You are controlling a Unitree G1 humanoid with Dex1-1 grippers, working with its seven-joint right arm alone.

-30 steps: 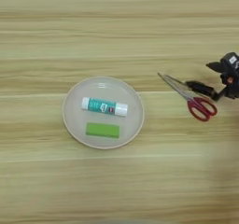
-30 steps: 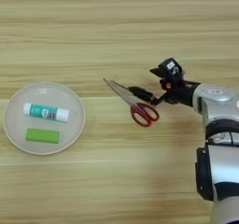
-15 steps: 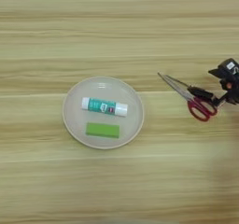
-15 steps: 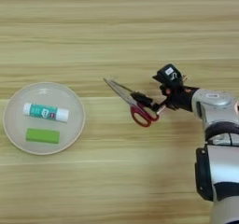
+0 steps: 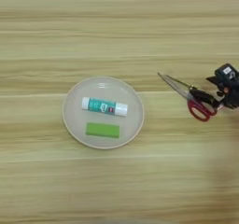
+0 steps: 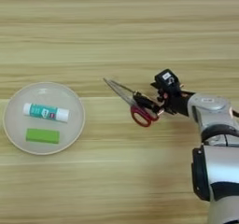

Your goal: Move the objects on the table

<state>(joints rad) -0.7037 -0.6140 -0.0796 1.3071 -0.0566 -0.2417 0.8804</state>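
Lying aslant on the table (image 5: 116,27), the red-handled scissors (image 5: 189,97) in the left eye view point their blades up and to the left, toward the plate (image 5: 72,104), while the handle loops sit at the lower right. The right gripper (image 5: 219,98) shows only at the picture's right edge, its black fingers meeting the handle end; whether they actually pinch a loop I cannot tell from here. Well to the left, the plate holds the glue stick (image 5: 104,106) with the green block (image 5: 102,130) just below it, both lying roughly across the picture and apart from each other. No screwdriver appears.

Turning to the right eye view, the silver forearm (image 6: 210,111) comes in from the right, and the right gripper (image 6: 156,107) sits at the scissors' (image 6: 133,101) handles, so the long axis runs straight away from the fingers toward the plate (image 6: 9,134). A firm hold on the loops cannot be confirmed here either. Bare wood lies between blade tips and plate rim, and open table spreads above and below, so I judge there is ample room to draw or swing the scissors either way.
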